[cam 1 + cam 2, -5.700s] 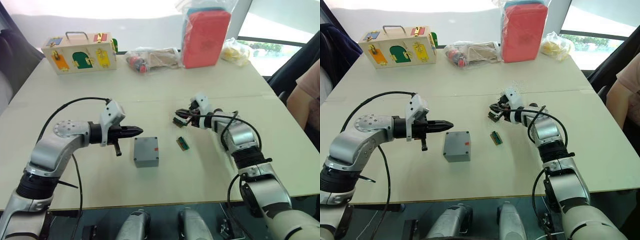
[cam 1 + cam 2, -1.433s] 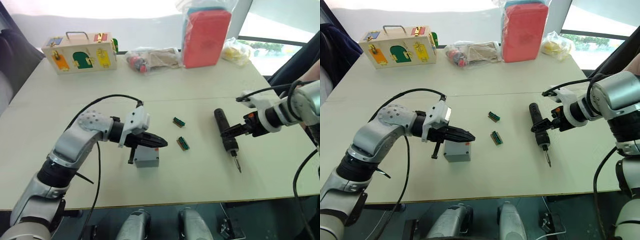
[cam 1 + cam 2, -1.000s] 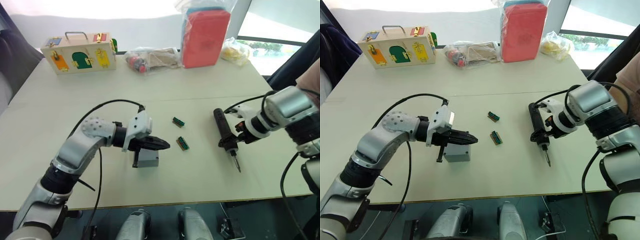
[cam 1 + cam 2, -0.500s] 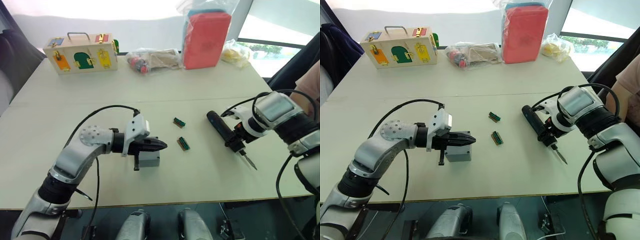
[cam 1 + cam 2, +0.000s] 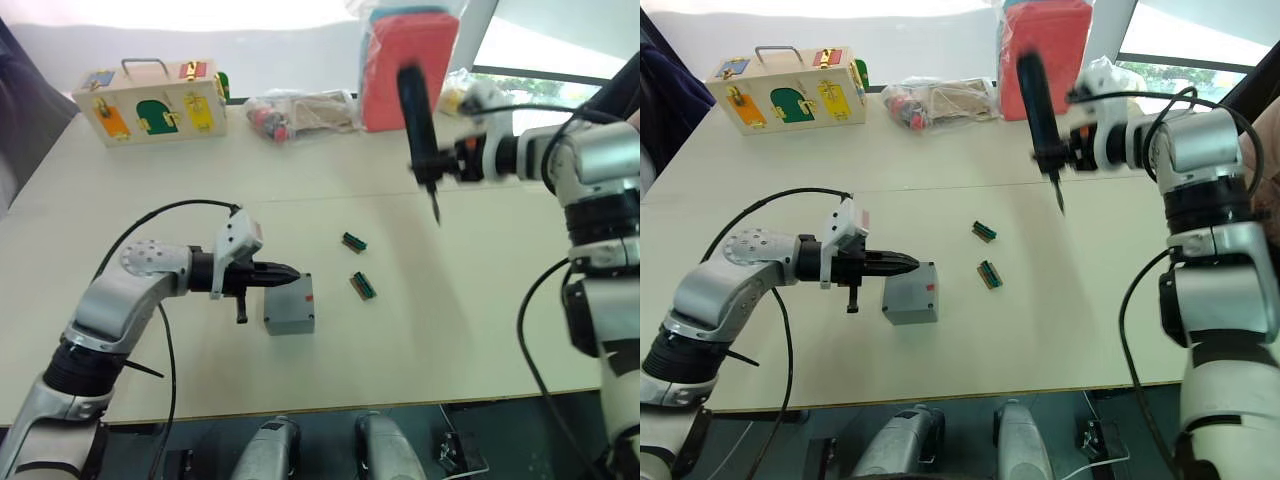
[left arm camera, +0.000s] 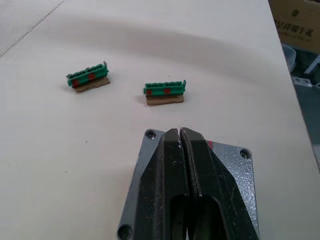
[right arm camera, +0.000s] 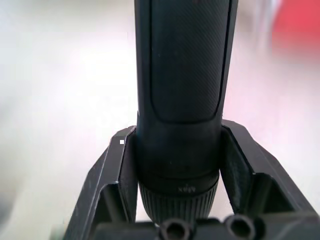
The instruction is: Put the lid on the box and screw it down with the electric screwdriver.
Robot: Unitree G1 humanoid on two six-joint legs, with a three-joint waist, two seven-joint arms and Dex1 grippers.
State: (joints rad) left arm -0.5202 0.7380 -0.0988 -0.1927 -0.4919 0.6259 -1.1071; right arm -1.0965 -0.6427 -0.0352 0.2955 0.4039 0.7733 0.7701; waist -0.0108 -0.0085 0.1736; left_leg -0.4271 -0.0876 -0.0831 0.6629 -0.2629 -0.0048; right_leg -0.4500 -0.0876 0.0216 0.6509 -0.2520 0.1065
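The grey box [image 5: 290,312] sits on the table in front of me, and the lid [image 6: 227,155] lies flat on top of it with screw holes at its corners. My left gripper [image 5: 288,272] is shut and empty, its tips over the lid's right part. A small red mark [image 5: 310,297] shows on the box. My right gripper [image 5: 442,165] is raised high over the far right of the table. It is shut on the electric screwdriver [image 5: 414,115], which stands nearly upright with its bit [image 5: 435,210] pointing down. The black barrel [image 7: 182,75] sits between the right fingers.
Two small green connectors [image 5: 354,242] [image 5: 365,285] lie right of the box. Along the far edge stand a wooden case with coloured doors [image 5: 145,100], a clear bag of parts [image 5: 300,112], a red pack in plastic [image 5: 395,60] and a yellow bag [image 5: 1110,85].
My right gripper has lifted the screwdriver off the table, swung it up and back, and turned it from slanted to nearly upright. My left gripper has drawn slightly back to the left over the lid.
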